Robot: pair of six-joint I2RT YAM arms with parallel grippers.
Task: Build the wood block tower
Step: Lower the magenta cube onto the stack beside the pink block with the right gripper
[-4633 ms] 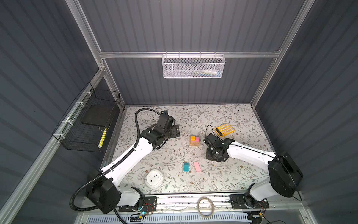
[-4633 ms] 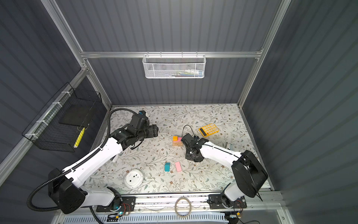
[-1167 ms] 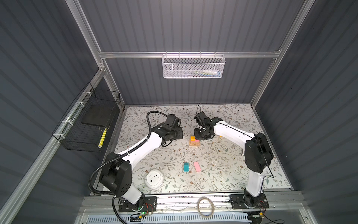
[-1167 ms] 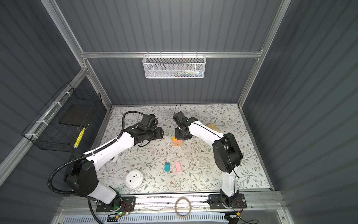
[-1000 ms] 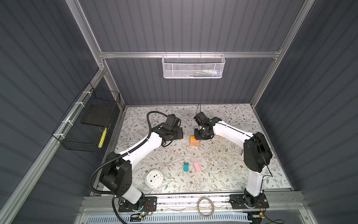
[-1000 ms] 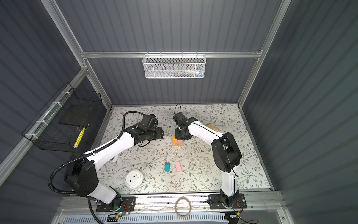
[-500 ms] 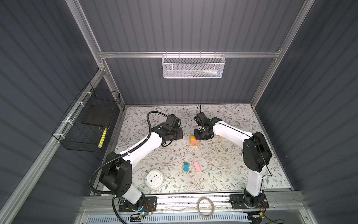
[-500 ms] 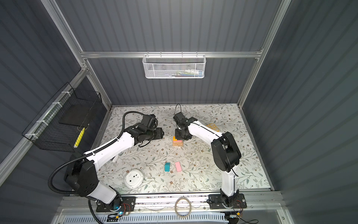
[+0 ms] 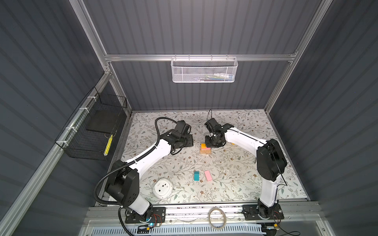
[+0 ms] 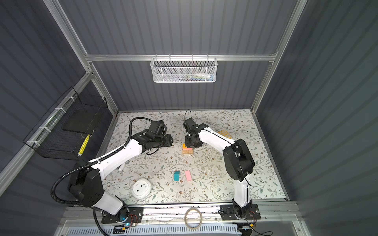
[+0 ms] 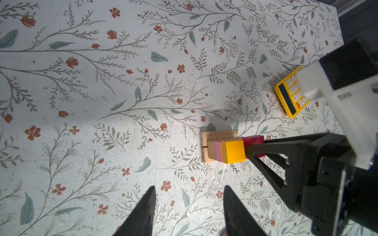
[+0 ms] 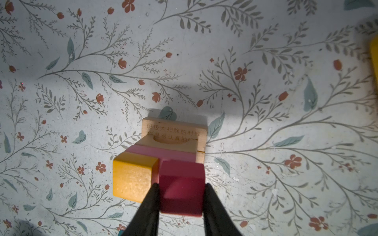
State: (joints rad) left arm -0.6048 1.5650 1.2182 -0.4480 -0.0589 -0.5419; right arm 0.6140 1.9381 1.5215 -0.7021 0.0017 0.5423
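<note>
We find the tower (image 9: 205,150) midway across the worktop (image 9: 235,173), its tan bars (image 12: 173,128) flat, long axes running crosswise in both top views; one carries printed characters. A pink slab (image 12: 163,153) lies over them, then a matte orange cube (image 12: 133,177). The right hand (image 12: 181,187) pinches the magenta-red cube (image 12: 181,173) just beside it; from above, we cannot make that cube out. The left hand (image 11: 189,204) hovers spread, empty. A loose teal block (image 9: 196,175) and second pink slab (image 9: 208,175) point front-to-back.
</note>
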